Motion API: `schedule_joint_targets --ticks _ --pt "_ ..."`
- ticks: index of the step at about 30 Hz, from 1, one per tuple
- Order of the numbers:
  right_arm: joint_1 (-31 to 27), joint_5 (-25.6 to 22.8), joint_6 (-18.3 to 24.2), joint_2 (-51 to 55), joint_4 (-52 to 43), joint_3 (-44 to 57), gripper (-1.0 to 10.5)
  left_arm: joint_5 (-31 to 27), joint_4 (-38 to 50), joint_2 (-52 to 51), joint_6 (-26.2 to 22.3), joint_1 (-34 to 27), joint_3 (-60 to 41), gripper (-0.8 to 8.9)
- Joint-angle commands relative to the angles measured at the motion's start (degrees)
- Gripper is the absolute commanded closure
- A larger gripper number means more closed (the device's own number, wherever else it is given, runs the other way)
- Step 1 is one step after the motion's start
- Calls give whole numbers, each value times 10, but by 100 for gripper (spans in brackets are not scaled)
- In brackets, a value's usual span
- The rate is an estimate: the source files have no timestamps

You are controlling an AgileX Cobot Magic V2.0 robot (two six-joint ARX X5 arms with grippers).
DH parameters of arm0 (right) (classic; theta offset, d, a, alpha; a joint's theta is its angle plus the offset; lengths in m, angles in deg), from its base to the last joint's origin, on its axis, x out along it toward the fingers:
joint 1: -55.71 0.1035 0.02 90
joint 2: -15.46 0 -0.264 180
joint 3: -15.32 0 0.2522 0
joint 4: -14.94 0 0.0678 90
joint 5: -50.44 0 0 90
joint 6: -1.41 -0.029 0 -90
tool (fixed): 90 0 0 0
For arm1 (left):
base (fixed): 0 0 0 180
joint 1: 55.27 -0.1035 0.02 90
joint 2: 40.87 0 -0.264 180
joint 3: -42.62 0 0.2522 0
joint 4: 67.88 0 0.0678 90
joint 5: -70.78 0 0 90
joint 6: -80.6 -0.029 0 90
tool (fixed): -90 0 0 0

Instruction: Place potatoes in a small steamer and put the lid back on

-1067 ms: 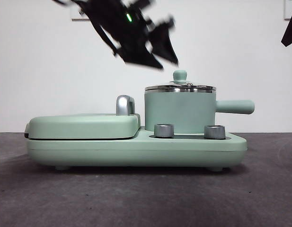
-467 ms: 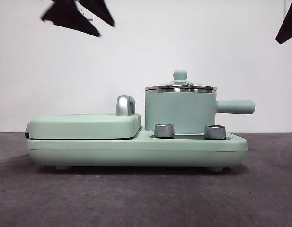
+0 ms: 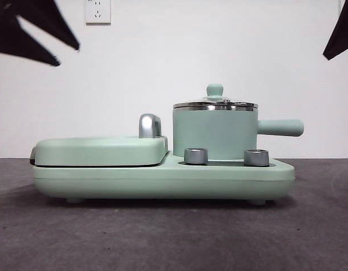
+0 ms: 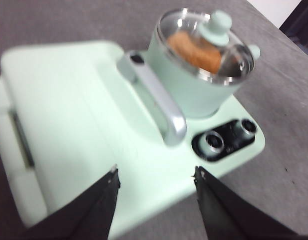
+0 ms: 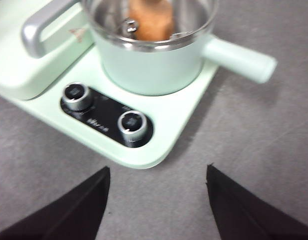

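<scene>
The small steamer (image 3: 214, 134) stands on the right half of the mint-green appliance, its side handle (image 3: 281, 127) pointing right. The glass lid (image 3: 215, 104) sits on its rim, knob (image 3: 214, 90) up. The orange-brown potato (image 4: 193, 50) lies inside the pot under the lid; it also shows in the right wrist view (image 5: 150, 19). My left gripper (image 4: 154, 181) is open and empty, high above the griddle side. My right gripper (image 5: 157, 176) is open and empty, above the table in front of the control knobs. In the front view they show only as black tips at the top corners.
The flat griddle cover (image 3: 100, 150) with a chrome handle (image 3: 149, 125) fills the appliance's left half. Two steel knobs (image 3: 195, 156) (image 3: 255, 157) sit on the base in front of the pot. Grey table (image 3: 174, 237) lies all around. A wall socket (image 3: 97, 11) is behind.
The arm that was above the lid has drawn away to the top left corner. The lid and pot have stayed in place.
</scene>
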State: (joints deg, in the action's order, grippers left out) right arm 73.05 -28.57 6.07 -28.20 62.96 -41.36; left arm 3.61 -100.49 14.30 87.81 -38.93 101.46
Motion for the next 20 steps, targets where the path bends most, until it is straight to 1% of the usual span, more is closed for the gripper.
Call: schedule_joint_targets --ticks 1,4,8,10,11,12,13,14,20 --pt "5 10 -2 -10 -1 -2 638 -1 6 -35 34 0 -32 566" --pt "9 10 -2 -18 -1 -2 638 -8 5 -69 57 0 -61 566" --pt "10 10 -2 -19 7 -3 638 -9 -15 -88 55 0 -68 566" --pt "10 11 -2 -15 15 -3 638 -9 -23 -91 66 0 -67 566" --pt "10 10 -2 -14 19 -3 643 -8 -24 -92 66 0 -67 593" --pt "10 10 -2 -11 21 -3 735 -4 -24 -92 65 1 -67 734" --pt "10 10 -1 -11 23 -3 990 -3 -26 -93 66 1 -67 792" --pt "10 10 4 -11 16 -3 904 -3 -23 -93 57 1 -67 814" --pt "9 10 4 -11 3 -4 915 -3 -49 -96 54 1 -67 808"
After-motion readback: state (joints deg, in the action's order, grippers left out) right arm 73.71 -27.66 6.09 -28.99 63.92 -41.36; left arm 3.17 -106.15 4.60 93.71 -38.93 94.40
